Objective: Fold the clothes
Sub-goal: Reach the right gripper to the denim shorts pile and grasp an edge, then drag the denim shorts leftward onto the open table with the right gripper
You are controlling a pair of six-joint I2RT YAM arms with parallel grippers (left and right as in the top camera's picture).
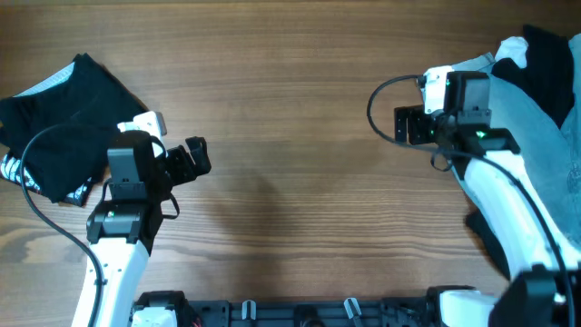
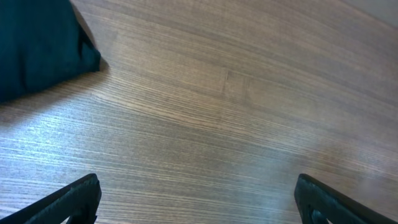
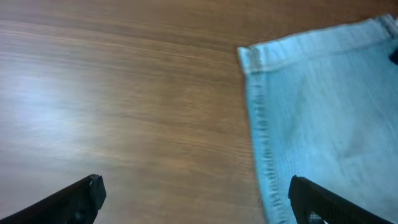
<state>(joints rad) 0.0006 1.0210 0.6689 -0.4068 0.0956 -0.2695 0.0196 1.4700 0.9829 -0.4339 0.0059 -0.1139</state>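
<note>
A black garment with white print [image 1: 64, 118] lies bunched at the table's left edge; its corner shows in the left wrist view [image 2: 37, 43]. My left gripper [image 1: 195, 159] is open and empty over bare wood to the right of it [image 2: 199, 199]. A pile of clothes lies at the right edge: a light blue-grey garment [image 1: 545, 136] with a black one [image 1: 549, 54] on top. My right gripper [image 1: 408, 125] is open and empty just left of the pile. In the right wrist view its right finger is over the light blue garment's hemmed edge [image 3: 323, 112], with the jaws [image 3: 196, 196] mostly over wood.
The wooden table [image 1: 290, 91] stretches between the two arms. A small white piece [image 1: 513, 47] pokes out at the top of the right pile. The arm bases stand along the front edge.
</note>
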